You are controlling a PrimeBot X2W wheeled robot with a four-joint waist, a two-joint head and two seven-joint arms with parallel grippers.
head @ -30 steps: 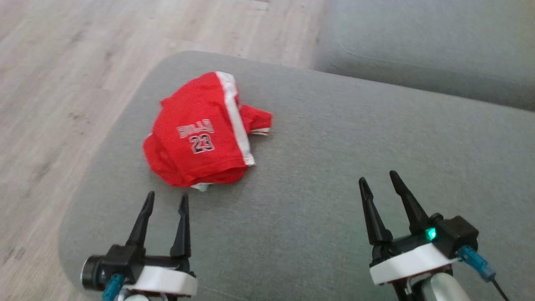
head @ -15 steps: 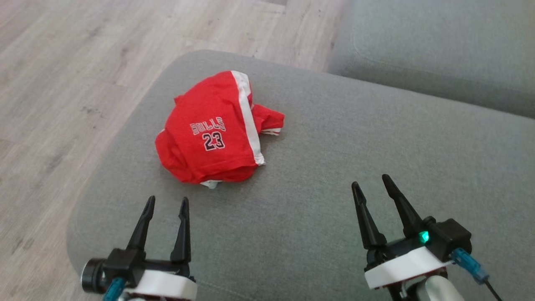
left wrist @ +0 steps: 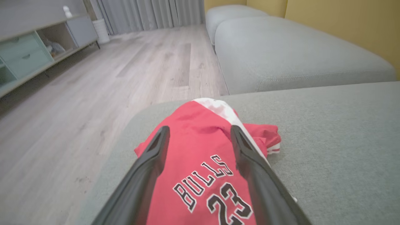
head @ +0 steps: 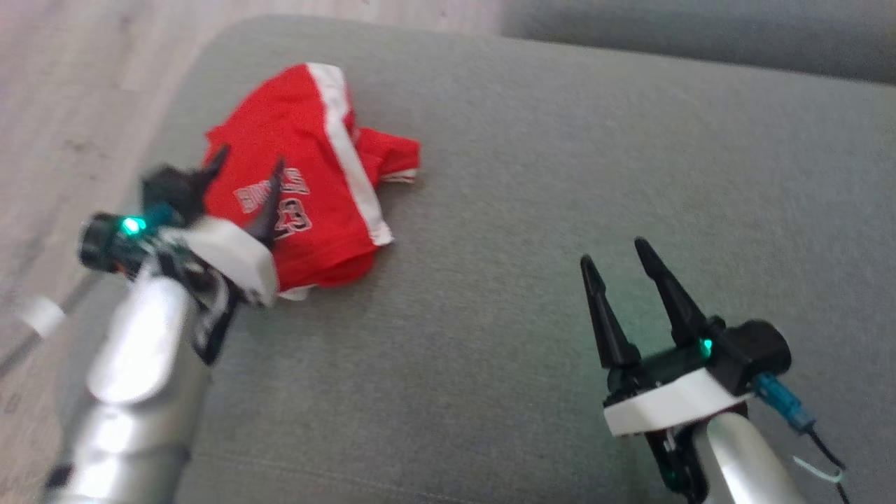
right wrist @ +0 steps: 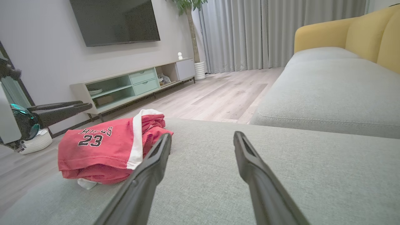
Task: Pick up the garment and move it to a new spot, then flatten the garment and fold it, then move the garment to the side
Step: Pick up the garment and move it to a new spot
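Observation:
The garment [head: 315, 175] is a crumpled red jersey with a white stripe and "BULLS 23" lettering, lying on the grey sofa cushion [head: 525, 210] near its left end. My left gripper [head: 248, 164] hovers open over the garment's near part, fingers spread above the lettering; its own wrist view shows the garment [left wrist: 200, 162] between the two fingers. My right gripper [head: 616, 252] stands open over bare cushion to the right, well apart from the garment [right wrist: 109, 147]. In the right wrist view the left gripper's fingers [right wrist: 59, 109] show above the garment's left side.
The cushion's rounded left edge drops to a wooden floor [head: 63, 105]. A second grey cushion [left wrist: 281, 56] lies beyond, with a yellow backrest [right wrist: 343, 34]. A TV cabinet [right wrist: 134, 84] stands across the room.
My left arm has reached forward over the garment, still open. The right gripper has barely moved. The head camera has tilted down, shifting the whole picture.

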